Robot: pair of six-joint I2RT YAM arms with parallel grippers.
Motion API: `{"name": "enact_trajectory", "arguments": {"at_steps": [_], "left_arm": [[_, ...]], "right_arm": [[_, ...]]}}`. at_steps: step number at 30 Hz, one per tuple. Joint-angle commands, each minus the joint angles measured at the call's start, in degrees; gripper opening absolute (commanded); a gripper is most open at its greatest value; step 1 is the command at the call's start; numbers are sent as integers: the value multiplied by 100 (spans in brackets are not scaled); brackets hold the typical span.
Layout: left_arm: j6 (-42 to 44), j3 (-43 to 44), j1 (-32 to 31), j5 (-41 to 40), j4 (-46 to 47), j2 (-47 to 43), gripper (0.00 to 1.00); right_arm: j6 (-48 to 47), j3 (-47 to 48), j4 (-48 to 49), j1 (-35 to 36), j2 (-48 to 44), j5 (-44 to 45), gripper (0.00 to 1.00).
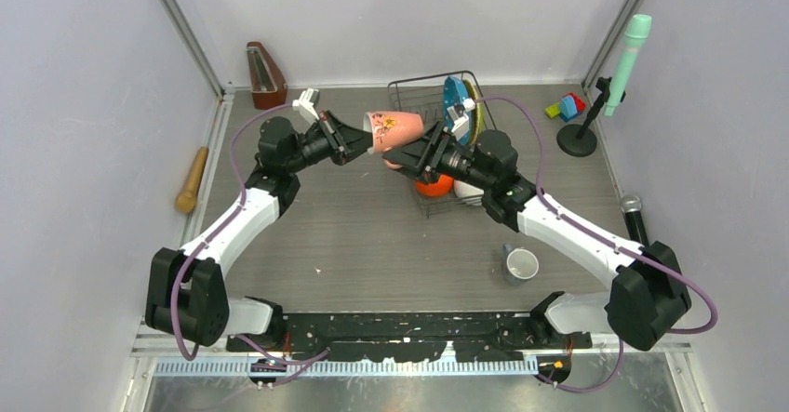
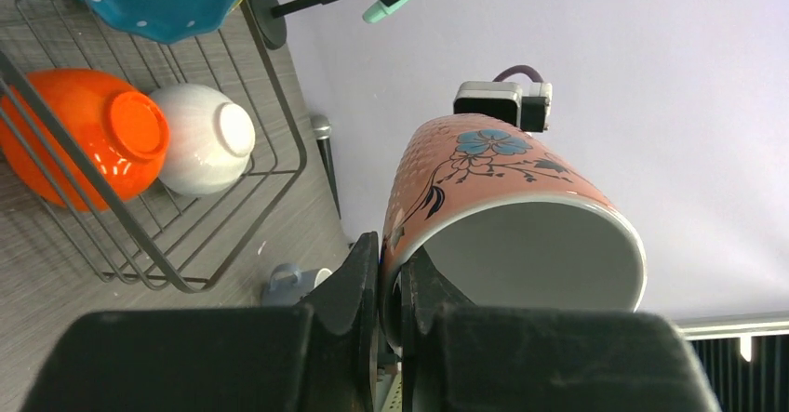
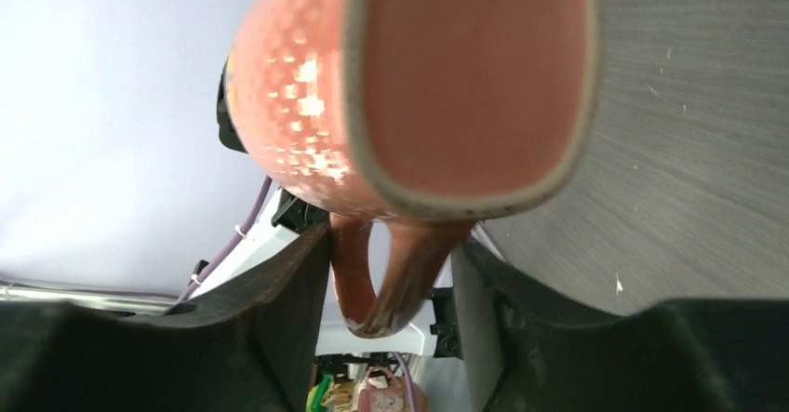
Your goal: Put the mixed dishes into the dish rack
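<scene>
Both arms at mug: left gripper pinches rim; right gripper spread astride handle. Likely handover toward rack.

This is a robot lab, set up as a small test booth. Plain pale grey walls held by silver metal posts close in a grey wood-look table. Two white and black robot arms sit on a black metal rail at the table's near edge. Thin purple cables loop off them. A mint-green microphone on a black stand and a brown wooden metronome stand at the back.
</scene>
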Motion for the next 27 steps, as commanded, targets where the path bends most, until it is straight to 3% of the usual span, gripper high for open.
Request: {"name": "enact_trajectory", "arguments": {"at_steps": [1, 2, 4, 6, 9, 12, 15, 20, 23, 27], "left_arm": [[43, 127, 14, 271, 798, -173, 0], [112, 131, 14, 273, 728, -176, 0], [175, 123, 14, 334, 719, -164, 0], [231, 122, 14, 403, 722, -129, 0], [471, 183, 14, 505, 419, -45, 28], [708, 225, 14, 537, 95, 64, 56], [973, 244, 14, 450, -372, 173, 63], [1528, 211, -321, -56, -1146, 388, 71], [1905, 474, -665, -576, -1768, 690, 73], [2664, 1422, -1180, -1779, -3333, 1274, 78]], "right_arm": [[163, 369, 563, 79, 122, 100, 43], [170, 381, 572, 97, 156, 89, 36], [182, 383, 570, 105, 151, 93, 10], [142, 351, 489, 101, 84, 155, 2], [-117, 293, 266, 70, -178, 381, 0], [-587, 323, -559, -31, -514, 841, 0], [-1437, 476, -1991, -191, -1066, 1972, 0], [-2693, 747, -3345, -349, -1746, 3887, 0], [-3195, 994, -4246, -351, -1830, 4583, 0], [-3590, 1152, -4876, -351, -1889, 5160, 0]]}}
